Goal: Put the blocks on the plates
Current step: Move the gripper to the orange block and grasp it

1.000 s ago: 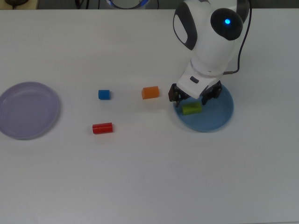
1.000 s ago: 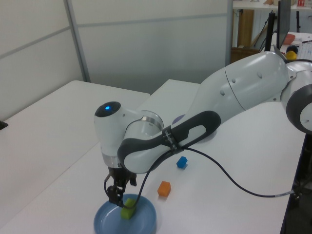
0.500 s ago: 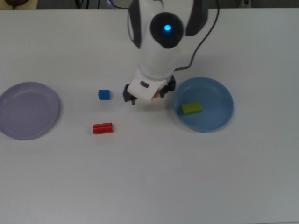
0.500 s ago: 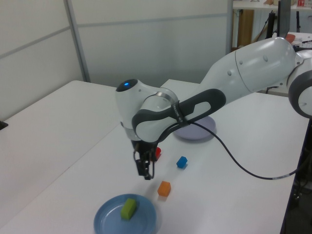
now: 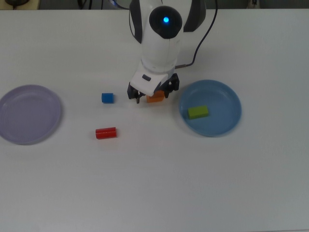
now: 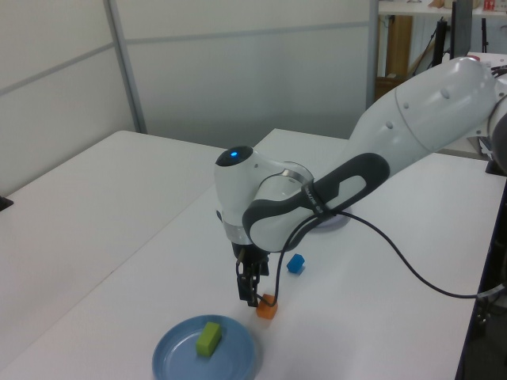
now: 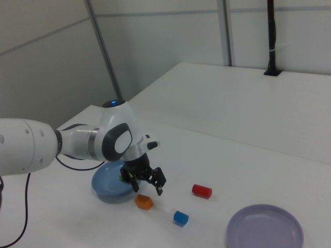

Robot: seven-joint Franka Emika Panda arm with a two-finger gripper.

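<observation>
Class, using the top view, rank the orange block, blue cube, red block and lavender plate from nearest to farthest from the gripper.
From the gripper:
1. Orange block, directly beneath it.
2. Blue cube, toward the top view's left.
3. Red block, lower left.
4. Lavender plate, far left edge.

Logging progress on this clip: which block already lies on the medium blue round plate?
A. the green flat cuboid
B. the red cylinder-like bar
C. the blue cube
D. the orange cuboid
A: the green flat cuboid lies inside the medium blue round plate, while the blue cube, red cylinder-like bar and orange cuboid sit on the white table, the orange one under the hand.
</observation>
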